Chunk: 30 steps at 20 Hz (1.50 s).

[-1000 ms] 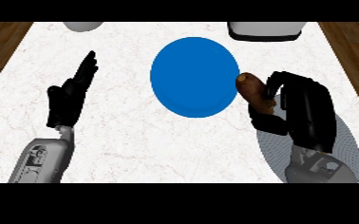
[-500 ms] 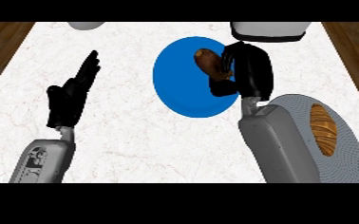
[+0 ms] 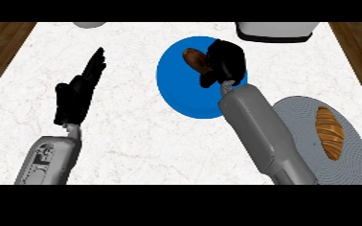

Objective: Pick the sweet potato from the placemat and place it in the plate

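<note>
Over the marble-patterned white counter (image 3: 134, 139), the robot's black right hand (image 3: 226, 61) is hovering above the far part of a round blue plate (image 3: 182, 88). Its fingers are curling round one end of a brown, oblong sweet potato (image 3: 193, 58). The potato's free end is jutting out to the left of the hand, over the plate's blue surface. Whether it is touching the plate cannot be told from this view.

The grey right forearm (image 3: 258, 134) is reaching in from the near right, crossing the plate's near right rim. To the right of the plate, and partly behind that forearm, a round grey ribbed placemat (image 3: 304, 110) is lying at the counter's near right. A golden-brown, ridged loaf-like item (image 3: 329, 131) is resting on it.

At the left, well apart from the plate, the black left hand (image 3: 76, 93) is resting open with its fingers straight and pointing toward the far side. Its grey forearm (image 3: 46, 160) is coming in from the near left.

At the far right edge, a white container with a dark base (image 3: 276, 30) is partly showing, and a pale grey rounded object (image 3: 90, 25) is sitting at the far left edge.
</note>
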### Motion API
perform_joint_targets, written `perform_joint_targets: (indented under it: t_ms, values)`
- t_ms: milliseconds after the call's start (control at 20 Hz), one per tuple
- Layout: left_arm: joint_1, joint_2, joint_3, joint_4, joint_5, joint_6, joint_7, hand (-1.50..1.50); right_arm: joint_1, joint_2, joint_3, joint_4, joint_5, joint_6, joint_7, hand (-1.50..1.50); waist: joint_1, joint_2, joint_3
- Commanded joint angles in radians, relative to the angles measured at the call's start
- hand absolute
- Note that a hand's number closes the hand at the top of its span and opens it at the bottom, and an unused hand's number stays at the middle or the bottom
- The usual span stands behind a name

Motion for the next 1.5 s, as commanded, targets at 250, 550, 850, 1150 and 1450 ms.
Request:
perform_joint_targets:
  t_ms: [250,550,850,1150,1450]
  values:
    - [-0.028,0.008,0.005,0.033,0.007,-0.040,-0.029,0.00,-0.098,0.001,0.021,0.350,-0.311,-0.249,-0.115,-1.50,0.045,0.011,0.001]
    - [-0.064,-0.013,0.017,0.073,0.006,-0.024,-0.011,0.00,-0.126,0.001,0.020,0.330,-0.519,-0.311,-0.268,-1.50,0.040,0.008,0.002]
    - [-0.039,-0.002,0.028,0.059,-0.001,-0.019,-0.008,0.00,-0.056,0.001,-0.079,0.237,-0.637,-0.497,-0.418,-1.50,-0.007,-0.004,0.001]
    - [0.049,0.023,0.061,0.030,0.006,-0.023,-0.048,0.00,0.088,-0.047,-0.153,0.073,-0.682,-0.542,-0.459,-1.50,-0.043,-0.014,0.000]
    - [0.079,0.016,0.061,0.023,0.001,-0.029,-0.081,0.00,0.354,-0.172,-0.147,-0.288,-0.751,-0.377,-0.403,-1.50,-0.057,-0.019,-0.001]
